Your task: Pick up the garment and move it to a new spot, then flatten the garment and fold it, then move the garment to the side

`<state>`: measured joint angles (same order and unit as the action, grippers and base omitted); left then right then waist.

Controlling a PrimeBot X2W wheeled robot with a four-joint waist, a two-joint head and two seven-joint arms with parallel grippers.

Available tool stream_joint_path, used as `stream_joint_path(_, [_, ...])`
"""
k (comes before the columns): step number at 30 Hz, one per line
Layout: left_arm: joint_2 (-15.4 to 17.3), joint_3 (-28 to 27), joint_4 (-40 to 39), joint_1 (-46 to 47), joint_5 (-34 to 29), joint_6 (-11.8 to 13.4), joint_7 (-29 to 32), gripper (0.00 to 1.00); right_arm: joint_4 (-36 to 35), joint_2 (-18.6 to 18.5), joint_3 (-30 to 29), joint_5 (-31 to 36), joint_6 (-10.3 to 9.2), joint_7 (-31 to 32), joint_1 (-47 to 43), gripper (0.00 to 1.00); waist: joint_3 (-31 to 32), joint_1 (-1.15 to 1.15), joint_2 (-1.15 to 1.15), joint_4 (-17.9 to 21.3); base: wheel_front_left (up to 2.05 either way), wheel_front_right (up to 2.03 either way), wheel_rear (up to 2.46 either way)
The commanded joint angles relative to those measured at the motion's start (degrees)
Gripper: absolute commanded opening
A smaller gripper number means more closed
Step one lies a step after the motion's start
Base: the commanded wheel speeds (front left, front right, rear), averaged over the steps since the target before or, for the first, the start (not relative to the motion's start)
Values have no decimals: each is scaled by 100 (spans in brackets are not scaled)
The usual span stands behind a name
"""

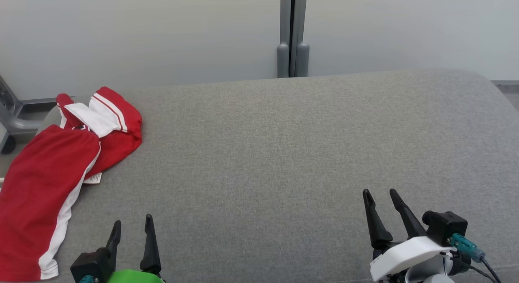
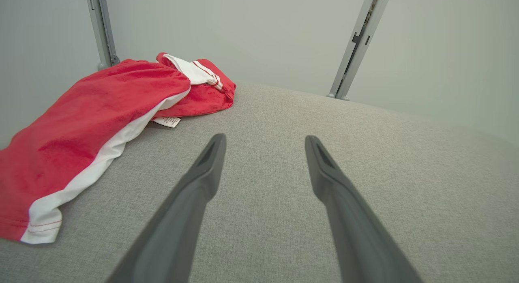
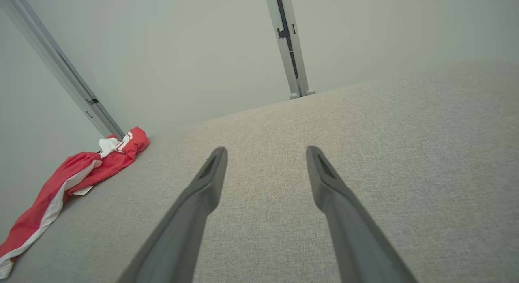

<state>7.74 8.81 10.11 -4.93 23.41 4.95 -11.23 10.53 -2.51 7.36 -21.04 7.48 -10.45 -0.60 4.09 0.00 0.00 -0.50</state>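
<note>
- My left tool [image 1: 133, 219]: nearest me at lower left, fingers spread wide and empty, above the grey surface [image 1: 263, 153].
- My right tool [image 1: 379, 191]: lower right, equally wide, empty.
- The garment [image 1: 44, 173]: red with white stripes, crumpled along the surface's left edge, beyond my left tool, apart from it.
- A grey post [image 1: 292, 35]: I see it farthest back, against the pale wall [image 1: 121, 31].

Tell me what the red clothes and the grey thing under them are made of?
The red garment looks like thin, soft cloth, maybe sports jersey: it lies limp and creased. The grey surface looks like matte woven upholstery fabric: a fine speckled weave shows, and its rounded corners hint at padding.
</note>
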Motion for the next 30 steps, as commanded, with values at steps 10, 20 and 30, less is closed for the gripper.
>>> stream_joint_path(10, [3,-9,-87,-114,-447,24,24,100,152,-37,104,614,1,-178,168,100,58,0,0,27,0,0,0])
stream_joint_path(20, [5,-22,-159,-245,-773,89,-36,100,340,-42,217,1068,2,-309,264,100,113,0,0,24,0,0,0])
stream_joint_path(30, [7,15,-175,-338,-1007,97,-30,100,504,-45,299,1417,2,-403,335,100,168,0,0,25,0,0,0])
